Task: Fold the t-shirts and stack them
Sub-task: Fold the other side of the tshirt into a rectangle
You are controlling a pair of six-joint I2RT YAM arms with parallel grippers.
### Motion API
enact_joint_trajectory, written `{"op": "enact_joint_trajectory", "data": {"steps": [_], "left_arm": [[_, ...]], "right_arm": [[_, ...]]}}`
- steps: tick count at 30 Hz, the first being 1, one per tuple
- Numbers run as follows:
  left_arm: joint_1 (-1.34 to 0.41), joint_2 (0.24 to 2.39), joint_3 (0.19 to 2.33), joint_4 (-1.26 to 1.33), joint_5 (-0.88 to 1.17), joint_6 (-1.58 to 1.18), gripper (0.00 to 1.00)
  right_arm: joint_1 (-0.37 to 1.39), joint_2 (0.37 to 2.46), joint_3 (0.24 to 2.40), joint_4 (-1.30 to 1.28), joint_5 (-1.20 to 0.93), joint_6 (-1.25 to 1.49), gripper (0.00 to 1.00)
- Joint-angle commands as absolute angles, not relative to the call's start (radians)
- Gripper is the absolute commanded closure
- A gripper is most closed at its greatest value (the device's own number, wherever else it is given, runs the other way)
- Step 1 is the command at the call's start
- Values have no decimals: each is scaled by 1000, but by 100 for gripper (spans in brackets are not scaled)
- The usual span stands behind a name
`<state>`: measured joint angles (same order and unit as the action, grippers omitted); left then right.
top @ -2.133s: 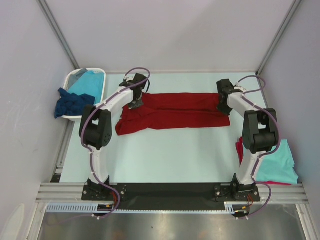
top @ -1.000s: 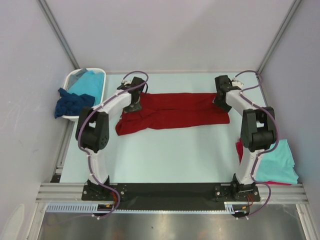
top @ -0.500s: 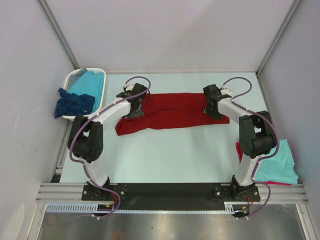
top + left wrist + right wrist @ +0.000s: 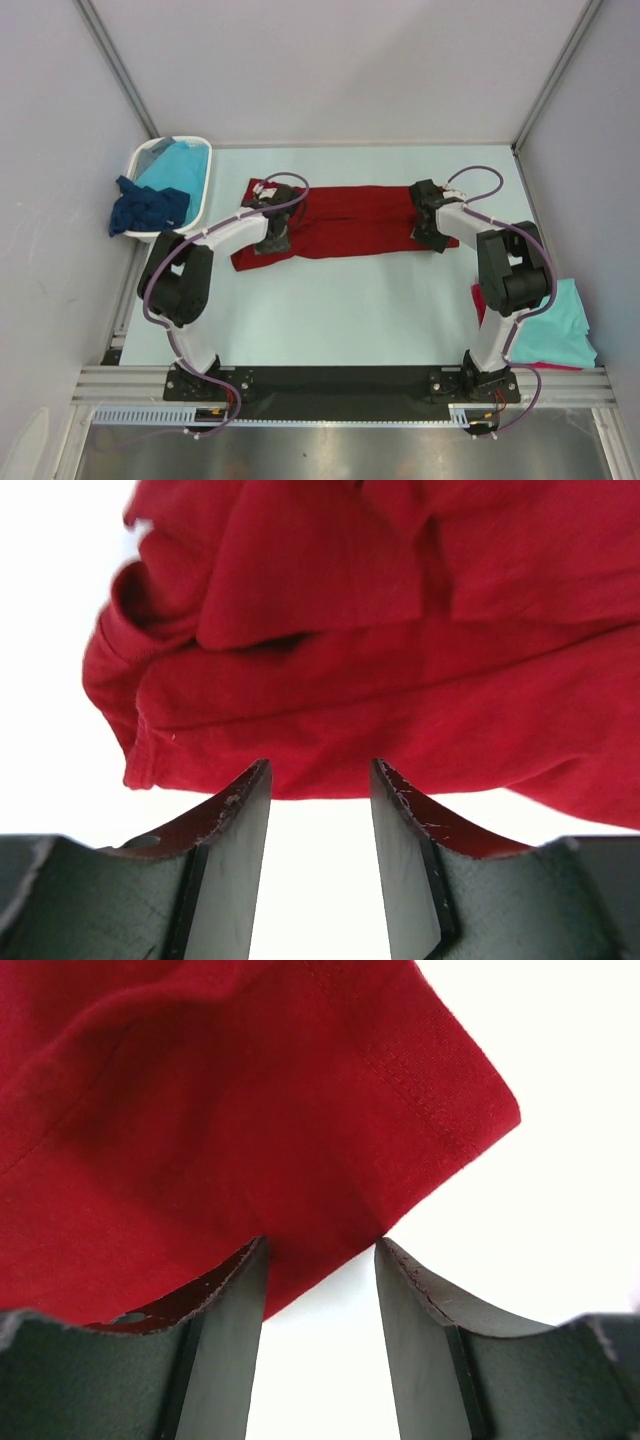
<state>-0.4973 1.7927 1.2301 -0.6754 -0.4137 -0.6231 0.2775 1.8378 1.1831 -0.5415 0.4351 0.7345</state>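
Overhead, dark red t-shirt (image 4: 350, 225) ends hidden under left gripper (image 4: 272, 238), right gripper (image 4: 431, 235)

Both arms arch forward; left gripper (image 4: 272, 240) at centre-left, right gripper (image 4: 432, 238) at centre-right, each pointing down with jaws parted.

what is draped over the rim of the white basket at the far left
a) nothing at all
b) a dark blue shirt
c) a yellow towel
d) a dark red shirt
B: in the top view a dark blue shirt spills out over the rim of the white basket, while a turquoise shirt lies inside it.
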Motion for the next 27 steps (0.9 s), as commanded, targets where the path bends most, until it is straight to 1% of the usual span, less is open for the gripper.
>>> {"op": "enact_joint_trajectory", "data": {"steps": [1,5,6,9,16,20,27], "left_arm": [[-505,1760,1190,-661,-409,-655,51],[-505,1703,1193,-657,-443,-650,51],[-505,1697,1216,-661,-449,-640,51],[-503,1681,1290,-692,-471,-631,51],[-505,1689,1388,-715,-477,-620,50],[-505,1713,1373,-718,-456,-635,51],[-508,1717,1324,-706,-448,-649,51]], "right_arm": [[268,1812,1195,-520,462,752,48],[253,1804,1301,-538,451,729,48],[250,1828,1377,-554,446,729,48],[250,1859,1481,-592,443,721,48],[245,1922,1601,-610,431,686,49],[242,1950,1583,-607,422,689,55],[250,1921,1465,-558,413,707,57]]}}
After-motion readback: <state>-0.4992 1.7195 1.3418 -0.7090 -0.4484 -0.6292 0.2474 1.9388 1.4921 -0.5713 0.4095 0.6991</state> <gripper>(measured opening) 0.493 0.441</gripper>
